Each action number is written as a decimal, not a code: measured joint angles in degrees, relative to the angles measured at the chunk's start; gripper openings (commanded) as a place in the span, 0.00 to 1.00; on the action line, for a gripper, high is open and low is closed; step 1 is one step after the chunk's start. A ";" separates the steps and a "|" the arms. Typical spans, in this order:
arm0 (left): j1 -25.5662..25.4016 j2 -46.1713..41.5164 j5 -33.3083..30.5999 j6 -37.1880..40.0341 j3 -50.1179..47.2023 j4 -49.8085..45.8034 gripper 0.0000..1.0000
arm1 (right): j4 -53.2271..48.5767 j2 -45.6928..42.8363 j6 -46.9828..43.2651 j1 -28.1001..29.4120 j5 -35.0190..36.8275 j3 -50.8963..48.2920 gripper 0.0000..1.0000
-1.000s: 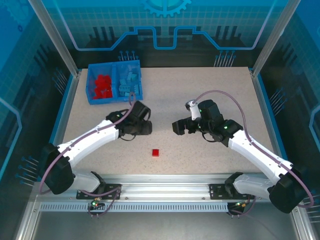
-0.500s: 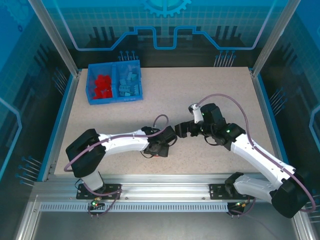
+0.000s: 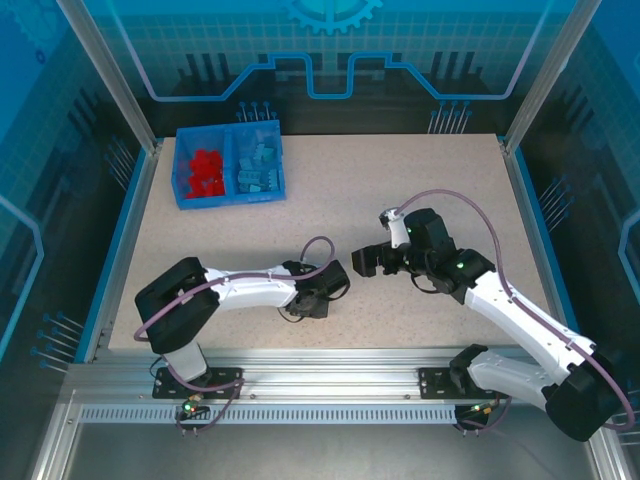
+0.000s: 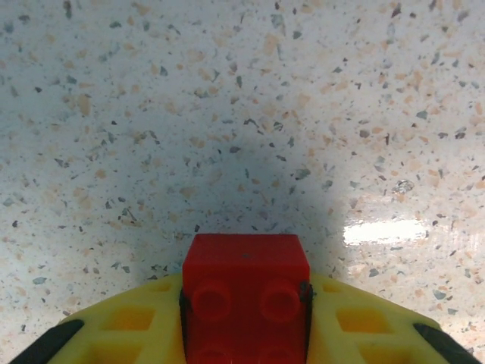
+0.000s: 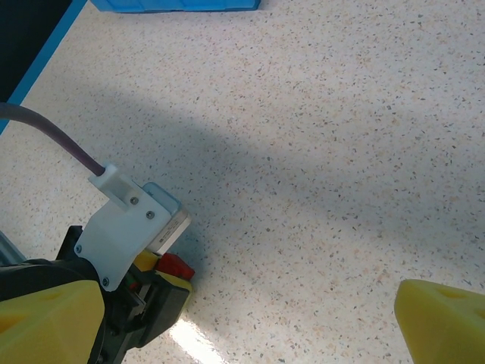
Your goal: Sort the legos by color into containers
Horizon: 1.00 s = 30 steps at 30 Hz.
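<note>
Left gripper point(image 3: 316, 299): pinches a small bright red plastic brick point(image 4: 244, 292) between yellow fingers point(image 4: 114, 326), stretches low over the speckled tabletop point(image 4: 227, 114), well apart from the blue rectangular plastic bin point(image 3: 230, 197), on its near side. Right gripper point(image 3: 365, 262): gapes wide, holds nothing, hovers well clear of that bin. Inside the bin: red bricks point(image 3: 203, 170) left of the divider point(image 3: 232, 160), light blue bricks point(image 3: 258, 168) right.

Glossy red plastic lego point(image 4: 244, 292); smooth, shiny, speckled stone-look tabletop point(image 4: 227, 114); blue plastic bin point(image 3: 232, 198).
</note>
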 measured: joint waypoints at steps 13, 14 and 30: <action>8.96 -1.90 0.68 3.13 0.02 4.55 0.25 | 0.85 0.04 0.00 0.00 -5.68 -0.79 1.00; 9.86 -2.25 0.87 3.50 0.11 5.05 0.25 | 1.01 0.07 -0.02 0.00 -6.51 -0.79 1.00; 39.98 -10.86 3.04 18.45 15.91 6.19 0.27 | 1.66 -0.46 0.00 0.00 -5.79 -0.39 1.00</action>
